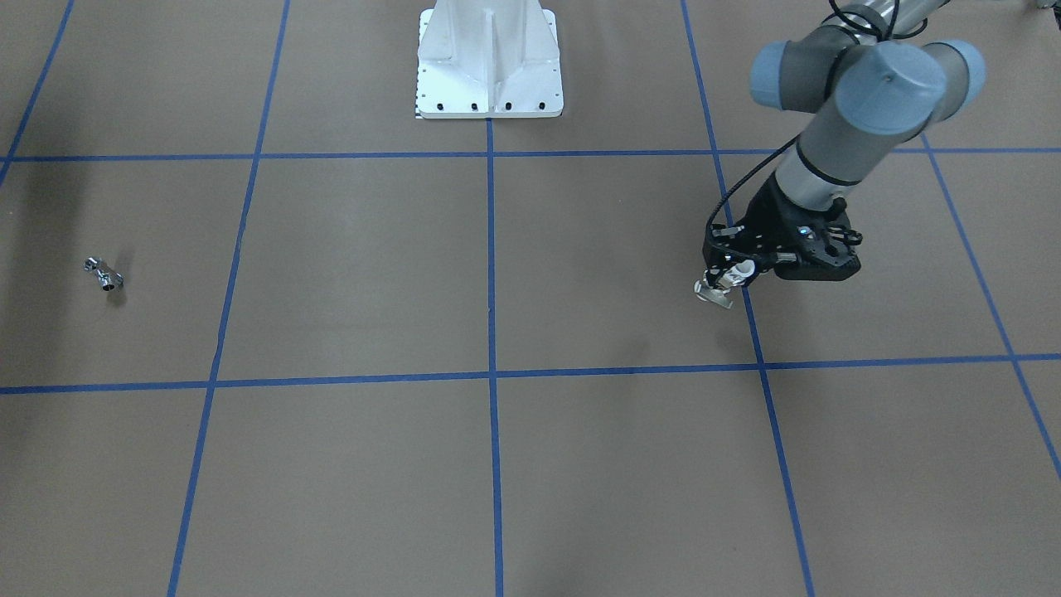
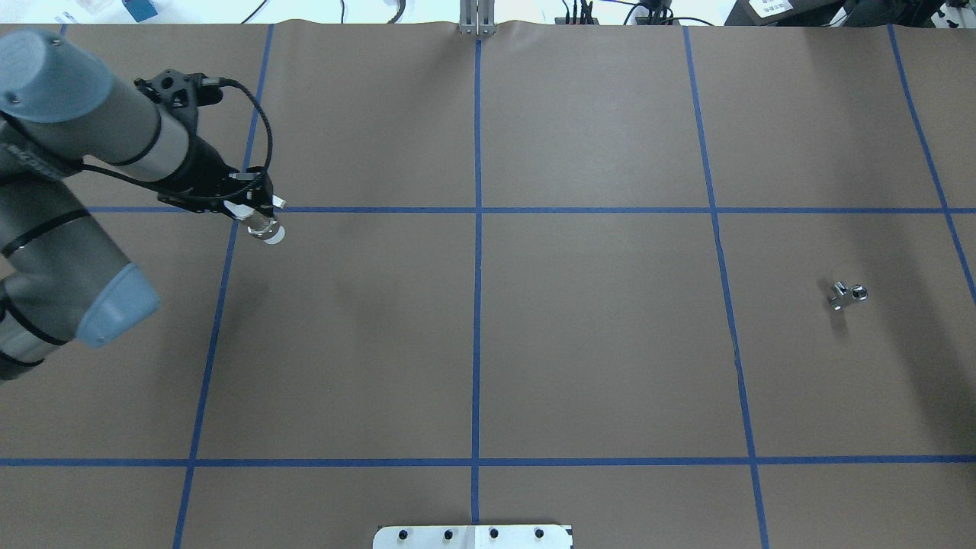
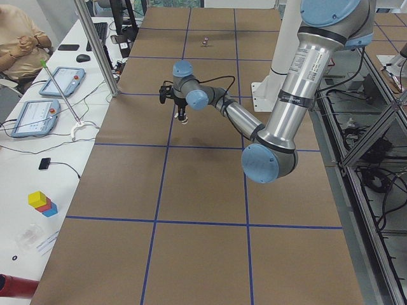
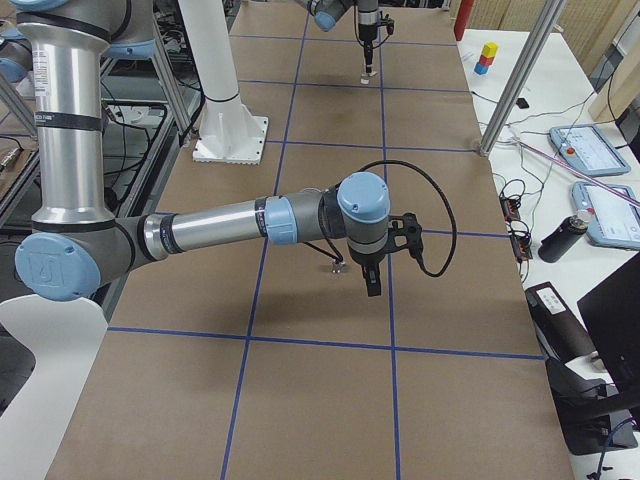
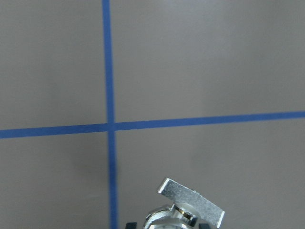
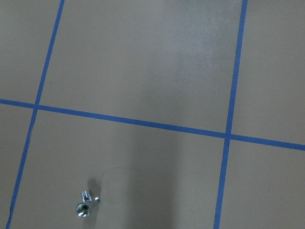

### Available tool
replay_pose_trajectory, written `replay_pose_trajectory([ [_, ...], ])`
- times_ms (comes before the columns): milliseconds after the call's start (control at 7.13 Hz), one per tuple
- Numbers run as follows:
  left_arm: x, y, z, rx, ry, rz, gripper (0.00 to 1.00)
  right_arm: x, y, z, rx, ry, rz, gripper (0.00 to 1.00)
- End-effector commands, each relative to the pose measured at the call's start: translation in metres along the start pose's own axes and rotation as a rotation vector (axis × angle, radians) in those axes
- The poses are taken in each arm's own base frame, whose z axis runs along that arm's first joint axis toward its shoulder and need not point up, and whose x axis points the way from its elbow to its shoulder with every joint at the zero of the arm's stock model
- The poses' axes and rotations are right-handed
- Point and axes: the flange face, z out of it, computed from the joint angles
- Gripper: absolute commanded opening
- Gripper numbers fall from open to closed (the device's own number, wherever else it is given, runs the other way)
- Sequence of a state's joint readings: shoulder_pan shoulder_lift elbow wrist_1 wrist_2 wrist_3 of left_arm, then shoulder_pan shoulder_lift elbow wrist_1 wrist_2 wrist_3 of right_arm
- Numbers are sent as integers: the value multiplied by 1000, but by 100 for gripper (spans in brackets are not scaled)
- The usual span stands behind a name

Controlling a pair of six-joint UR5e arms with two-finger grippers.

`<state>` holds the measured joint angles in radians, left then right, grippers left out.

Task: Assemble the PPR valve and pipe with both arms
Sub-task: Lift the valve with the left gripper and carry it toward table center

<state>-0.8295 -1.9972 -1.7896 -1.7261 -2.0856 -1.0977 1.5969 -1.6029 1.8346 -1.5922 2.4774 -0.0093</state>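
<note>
My left gripper [image 2: 258, 219] is shut on the PPR valve [image 2: 265, 229] and holds it well above the brown table, at a crossing of blue tape lines. In the front view the valve [image 1: 718, 288] sticks out of the gripper [image 1: 731, 274] with its flat tab outward. The tab also shows in the left wrist view [image 5: 190, 200]. The chrome pipe [image 2: 847, 294] lies loose on the right side of the table [image 1: 104, 274]. It also shows in the right wrist view [image 6: 86, 204]. My right gripper [image 4: 372, 283] hangs beside the pipe [image 4: 338, 266]. I cannot tell whether it is open or shut.
The white bolted pedestal [image 1: 489, 62] stands at the robot's edge of the table, in the middle. Blue tape lines [image 2: 477, 229] cross the brown paper. An operator [image 3: 19, 38] sits beyond the far edge, with tablets [image 3: 35, 117] and an aluminium post [image 3: 95, 51] nearby.
</note>
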Motion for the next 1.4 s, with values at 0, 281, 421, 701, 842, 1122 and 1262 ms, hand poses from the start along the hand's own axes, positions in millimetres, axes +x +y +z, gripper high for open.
replay_pose_trajectory([
  [0,91,21,-2,-4,-92,-96,0,0,1,0,-1,0,1,100],
  [281,150,50,9,-5,-73,-180,0,1,2,1,-3,0,4,100],
  [421,190,52,24,8,-91,-231,0,1,2,1,-3,0,4,100],
  [701,271,48,56,23,-134,-304,0,1,2,1,-3,0,5,100],
  [842,292,52,67,11,-148,-317,0,1,2,1,-3,0,5,100],
  [1122,298,81,92,25,-177,-286,0,1,2,1,-3,0,5,100],
  [1262,300,91,97,15,-178,-276,0,1,2,1,-3,0,5,100],
])
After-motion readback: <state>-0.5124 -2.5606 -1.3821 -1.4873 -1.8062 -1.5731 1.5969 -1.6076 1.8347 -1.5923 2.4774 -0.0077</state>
